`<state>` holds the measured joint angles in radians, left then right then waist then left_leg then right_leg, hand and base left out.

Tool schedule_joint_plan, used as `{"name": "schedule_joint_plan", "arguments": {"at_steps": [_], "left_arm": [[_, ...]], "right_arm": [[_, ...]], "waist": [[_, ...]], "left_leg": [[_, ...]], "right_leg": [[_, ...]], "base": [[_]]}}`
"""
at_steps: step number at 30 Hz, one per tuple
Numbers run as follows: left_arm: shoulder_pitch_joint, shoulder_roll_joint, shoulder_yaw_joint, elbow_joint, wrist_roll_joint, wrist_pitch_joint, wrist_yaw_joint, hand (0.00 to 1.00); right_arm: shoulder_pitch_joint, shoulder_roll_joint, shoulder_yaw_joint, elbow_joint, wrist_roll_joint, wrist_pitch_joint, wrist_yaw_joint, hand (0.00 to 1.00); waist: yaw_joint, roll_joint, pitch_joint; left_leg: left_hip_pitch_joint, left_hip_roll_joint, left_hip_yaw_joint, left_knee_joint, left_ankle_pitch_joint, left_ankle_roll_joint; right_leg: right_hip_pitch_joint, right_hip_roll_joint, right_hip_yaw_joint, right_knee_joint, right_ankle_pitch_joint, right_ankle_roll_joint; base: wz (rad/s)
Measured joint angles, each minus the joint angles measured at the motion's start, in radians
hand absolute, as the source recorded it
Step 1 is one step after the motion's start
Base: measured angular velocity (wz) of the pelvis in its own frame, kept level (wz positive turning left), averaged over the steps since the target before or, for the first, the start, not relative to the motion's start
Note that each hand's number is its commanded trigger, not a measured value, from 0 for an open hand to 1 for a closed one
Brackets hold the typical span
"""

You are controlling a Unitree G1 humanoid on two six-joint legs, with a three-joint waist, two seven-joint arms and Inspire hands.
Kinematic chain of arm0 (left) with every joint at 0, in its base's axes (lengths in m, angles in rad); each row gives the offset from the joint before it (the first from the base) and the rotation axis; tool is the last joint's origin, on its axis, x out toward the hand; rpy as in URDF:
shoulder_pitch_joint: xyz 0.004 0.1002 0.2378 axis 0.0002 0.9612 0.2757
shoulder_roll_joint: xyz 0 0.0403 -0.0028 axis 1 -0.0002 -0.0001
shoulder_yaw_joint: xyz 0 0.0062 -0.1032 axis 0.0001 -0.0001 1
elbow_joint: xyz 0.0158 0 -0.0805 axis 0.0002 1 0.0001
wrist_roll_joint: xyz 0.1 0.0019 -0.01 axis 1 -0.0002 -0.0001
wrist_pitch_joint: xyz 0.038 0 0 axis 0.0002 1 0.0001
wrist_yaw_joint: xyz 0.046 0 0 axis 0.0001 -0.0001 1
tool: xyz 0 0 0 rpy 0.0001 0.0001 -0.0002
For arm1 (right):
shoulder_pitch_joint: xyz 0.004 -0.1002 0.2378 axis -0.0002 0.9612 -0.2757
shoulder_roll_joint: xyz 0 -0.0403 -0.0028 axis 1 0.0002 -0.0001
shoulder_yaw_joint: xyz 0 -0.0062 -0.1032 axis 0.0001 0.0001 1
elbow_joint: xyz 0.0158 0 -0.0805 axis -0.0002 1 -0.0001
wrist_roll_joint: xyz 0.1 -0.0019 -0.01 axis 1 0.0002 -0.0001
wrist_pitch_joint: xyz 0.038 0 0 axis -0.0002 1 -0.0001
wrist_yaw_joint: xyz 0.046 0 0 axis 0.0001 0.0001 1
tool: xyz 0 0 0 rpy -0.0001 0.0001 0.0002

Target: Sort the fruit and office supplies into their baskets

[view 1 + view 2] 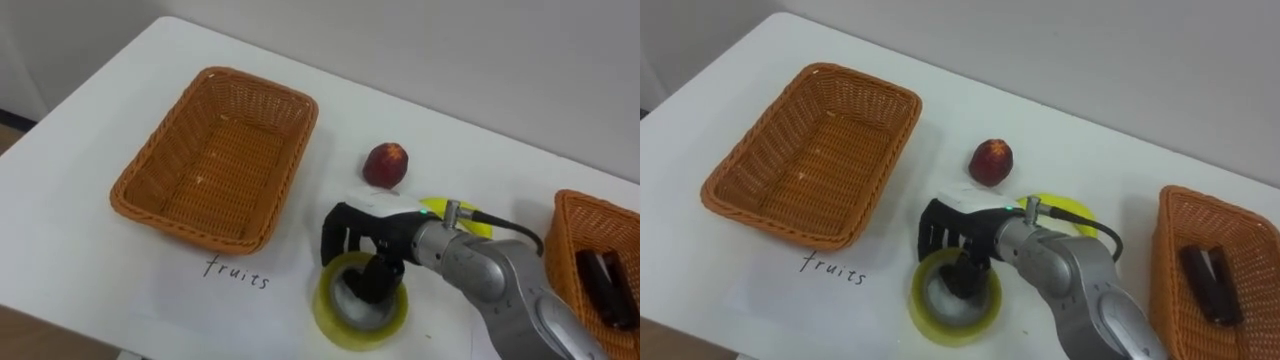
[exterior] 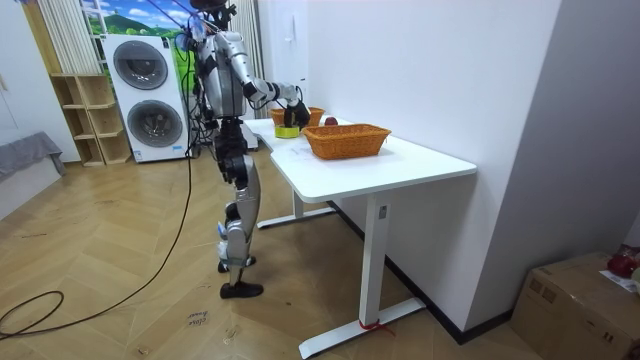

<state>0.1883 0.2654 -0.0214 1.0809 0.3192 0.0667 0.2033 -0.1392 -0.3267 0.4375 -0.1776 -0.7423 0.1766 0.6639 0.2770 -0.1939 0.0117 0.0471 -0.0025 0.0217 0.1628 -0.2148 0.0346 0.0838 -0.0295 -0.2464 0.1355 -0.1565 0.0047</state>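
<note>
Listing our table [image 1: 60, 150] from left to right.

1. Far left: fruit basket [image 1: 215, 160], empty, with a handwritten label [image 1: 237, 270] on its near side.
2. Centre, farther back: peach [image 1: 385, 165], loose on the table, just right of that basket.
3. Centre, near: tape roll [image 1: 325, 310], flat on the table. Our right hand [image 1: 365, 240] is curled over it, fingers hooked outside its far wall and thumb down in its hole, grasping it.
4. Behind the forearm: a yellow thing [image 1: 1070, 208], half hidden; we cannot tell what it is.
5. Far right: supplies basket [image 1: 570, 215], holding dark things [image 1: 605, 285].

Step in hand, as we judge it: picking up the tape roll. The next move calls for a lift clear of the table and a carry to the right, over the supplies basket's rim. The peach is left for the fruit basket.

The eye views give the grasp. The room view adds that we stand upright at the table's side, with a washing machine [image 2: 150, 95] behind us.
</note>
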Motion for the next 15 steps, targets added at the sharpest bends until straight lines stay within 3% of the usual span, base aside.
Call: {"name": "schedule_joint_plan", "arguments": {"at_steps": [8, 15], "left_arm": [[-0.004, -0.012, 0.036, -0.004, -0.001, -0.002, 0.014, 0.00], [0.005, -0.025, 0.116, -0.001, -0.004, -0.009, 0.032, 0.00]], "right_arm": [[0.000, -0.003, -0.030, 0.001, 0.047, -0.004, 0.008, 1.00], [0.009, -0.021, -0.157, 0.002, 0.113, -0.027, 0.002, 1.00]], "waist": [[-0.018, 0.000, 0.0004], [-0.059, 0.016, 0.0119]], "left_leg": [[0.001, -0.002, -0.001, 0.003, 0.001, 0.001], [0.012, -0.005, 0.010, 0.005, 0.002, 0.004]], "right_leg": [[0.000, -0.002, 0.001, 0.000, 0.000, 0.000], [0.002, -0.004, 0.046, -0.001, 0.000, 0.000]], "base": [[0.00], [-0.05]]}}
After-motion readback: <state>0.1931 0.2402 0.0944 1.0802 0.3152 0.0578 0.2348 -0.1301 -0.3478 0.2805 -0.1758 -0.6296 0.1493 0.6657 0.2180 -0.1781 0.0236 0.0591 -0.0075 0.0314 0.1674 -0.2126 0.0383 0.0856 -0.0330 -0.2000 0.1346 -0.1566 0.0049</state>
